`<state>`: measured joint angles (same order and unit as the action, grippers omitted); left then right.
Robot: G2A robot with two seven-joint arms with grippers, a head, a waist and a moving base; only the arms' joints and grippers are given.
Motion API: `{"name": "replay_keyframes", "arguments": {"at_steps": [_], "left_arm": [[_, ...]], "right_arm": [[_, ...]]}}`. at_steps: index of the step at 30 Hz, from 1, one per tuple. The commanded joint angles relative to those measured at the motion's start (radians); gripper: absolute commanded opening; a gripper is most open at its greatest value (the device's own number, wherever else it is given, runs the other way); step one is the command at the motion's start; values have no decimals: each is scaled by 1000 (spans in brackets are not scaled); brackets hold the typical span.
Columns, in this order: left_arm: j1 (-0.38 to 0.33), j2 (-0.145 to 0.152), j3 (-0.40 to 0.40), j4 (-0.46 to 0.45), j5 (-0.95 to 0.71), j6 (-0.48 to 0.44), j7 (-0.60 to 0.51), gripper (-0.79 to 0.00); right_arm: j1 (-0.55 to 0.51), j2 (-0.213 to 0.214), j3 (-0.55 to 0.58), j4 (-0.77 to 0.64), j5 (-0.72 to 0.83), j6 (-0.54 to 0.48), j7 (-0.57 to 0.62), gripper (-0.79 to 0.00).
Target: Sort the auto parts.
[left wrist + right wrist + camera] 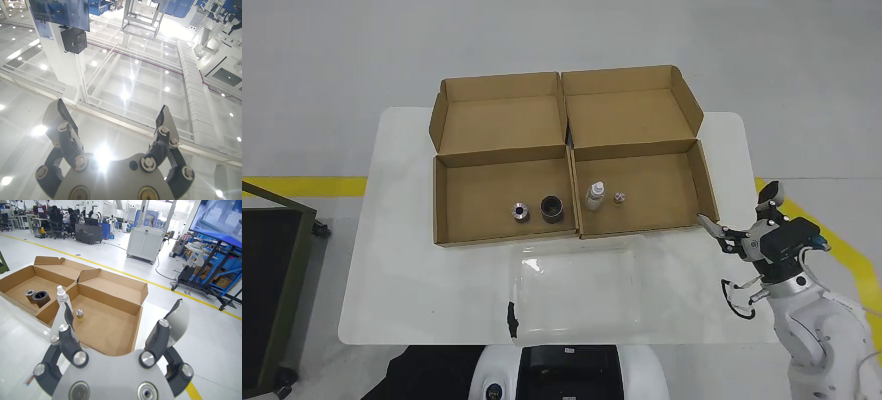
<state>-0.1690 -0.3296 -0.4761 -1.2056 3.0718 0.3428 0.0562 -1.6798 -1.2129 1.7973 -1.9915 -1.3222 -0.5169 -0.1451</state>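
Two open cardboard boxes stand side by side on the white table. The left box holds a small metal cylinder and a dark ring-shaped sleeve. In the right box are a white spray bottle and a small brass-coloured knob. My right gripper hangs open and empty at the right box's near right corner. The left gripper is open and empty, pointing up at the ceiling.
A clear plastic tray lies on the table in front of the boxes, near the front edge. Both box lids lie folded back behind the boxes. A dark cart stands on the floor to the left of the table.
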Motion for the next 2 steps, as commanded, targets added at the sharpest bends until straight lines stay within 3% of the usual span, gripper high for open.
{"name": "replay_keyframes", "arguments": {"at_steps": [1, 2], "left_arm": [[0, 0, 0, 0, 0, 0, 0, 0], [0, 0, 0, 0, 0, 0, 0, -1]], "right_arm": [[0, 0, 0, 0, 0, 0, 0, 0], [0, 0, 0, 0, 0, 0, 0, 0]]}}
